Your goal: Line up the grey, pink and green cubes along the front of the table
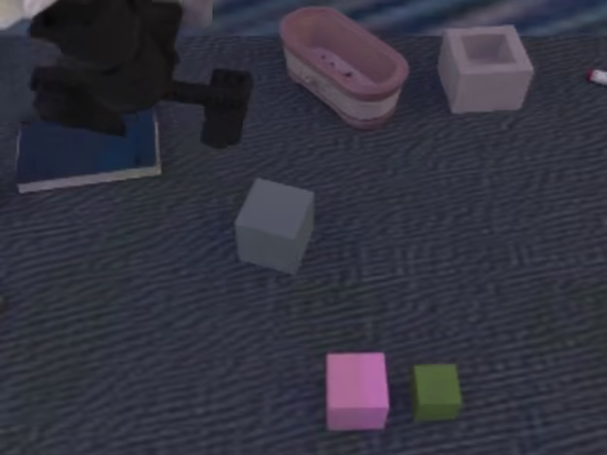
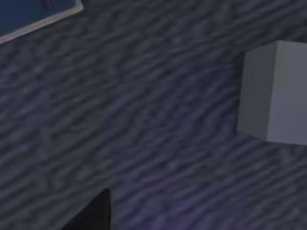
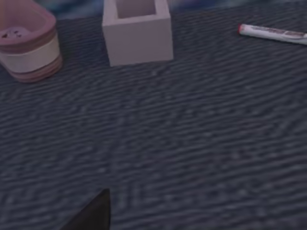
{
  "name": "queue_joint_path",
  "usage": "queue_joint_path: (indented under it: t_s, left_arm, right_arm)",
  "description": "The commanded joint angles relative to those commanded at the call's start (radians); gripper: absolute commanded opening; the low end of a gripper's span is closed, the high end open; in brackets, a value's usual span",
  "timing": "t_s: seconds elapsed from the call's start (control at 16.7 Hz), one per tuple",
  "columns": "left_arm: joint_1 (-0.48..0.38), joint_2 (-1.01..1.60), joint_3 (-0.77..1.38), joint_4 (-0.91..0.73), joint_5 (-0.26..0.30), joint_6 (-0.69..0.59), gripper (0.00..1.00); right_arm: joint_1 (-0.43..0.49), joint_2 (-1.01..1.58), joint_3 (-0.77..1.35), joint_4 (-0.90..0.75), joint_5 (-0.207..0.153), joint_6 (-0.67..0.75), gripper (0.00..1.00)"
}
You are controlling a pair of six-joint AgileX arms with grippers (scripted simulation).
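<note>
Top view shows our left arm over the table's (image 1: 455,275) far left corner, above the blue book (image 1: 90,156), with our left gripper (image 1: 226,109) pointing down toward the front. We cannot tell whether its fingers are open or closed. It hangs apart from the grey cube (image 1: 275,226), which sits near the middle of the table, a little toward the left, touching nothing.

The pink cube (image 1: 357,390) rests at the front edge, slightly right of centre. The green cube (image 1: 436,391) sits just beside it on the right, with a narrow gap between them. The grey cube is well apart from both, farther back.

Along the far edge stand a pink oval tub (image 1: 343,64) and, to its right, a pale hollow box (image 1: 485,68). A marker (image 1: 597,76) lies at the right edge.

Left wrist view catches a corner of the book (image 2: 33,17) and one side of the grey cube (image 2: 273,93).

Right wrist view shows the tub (image 3: 26,43), the box (image 3: 137,33) and the marker (image 3: 272,32). Our right gripper does not appear in the top view, and we cannot tell how its fingers stand.
</note>
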Motion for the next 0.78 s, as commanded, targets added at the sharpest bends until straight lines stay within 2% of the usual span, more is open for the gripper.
queue_joint_path:
  t_s: [0.24, 0.48, 0.6, 0.78]
  left_arm:
    - [-0.073, 0.315, 0.303, -0.178, 0.003, -0.029, 1.00]
    - [-0.123, 0.522, 0.511, -0.294, 0.004, -0.048, 1.00]
    - [-0.136, 0.573, 0.566, -0.323, 0.005, -0.053, 1.00]
    - [-0.139, 0.585, 0.578, -0.330, 0.005, -0.054, 1.00]
  right_arm:
    - [-0.107, -0.184, -0.164, 0.163, -0.058, -0.098, 1.00]
    - [-0.173, -0.308, -0.256, 0.276, -0.110, -0.150, 1.00]
    - [-0.189, -0.334, -0.277, 0.306, -0.126, -0.162, 1.00]
    - [-0.193, -0.339, -0.282, 0.313, -0.130, -0.164, 1.00]
